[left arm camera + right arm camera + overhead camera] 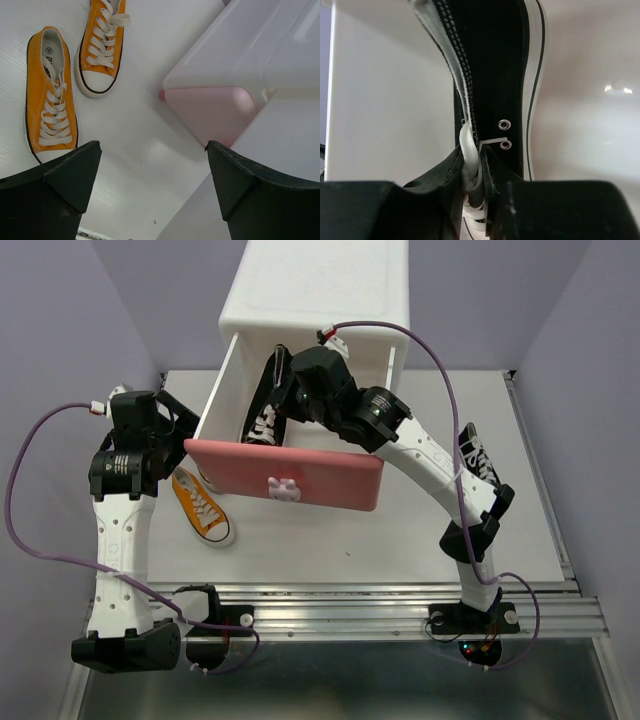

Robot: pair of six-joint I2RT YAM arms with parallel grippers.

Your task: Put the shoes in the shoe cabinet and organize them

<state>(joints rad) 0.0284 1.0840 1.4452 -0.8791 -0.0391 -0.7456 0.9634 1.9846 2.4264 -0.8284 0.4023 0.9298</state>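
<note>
Black sneaker held inside the open drawer, orange pair out on the table

The right arm reaches over the glossy pink front of the drawer (330, 480) and partly hides a second black sneaker (480, 460) lying on the white table (400, 540) to the right. The right gripper (480, 162) is clenched on the laced edge of the black sneaker (500, 65), which hangs between the drawer's smooth white walls. The drawer is pulled out of the boxy white shoe cabinet (320, 290) and has a bunny knob (284, 487). The left gripper (152, 150) is spread and holds nothing, beside the drawer's left wall. Below it lie one orange sneaker (50, 95) and the other orange sneaker (102, 45), canvas with white laces and rubber toe caps
</note>
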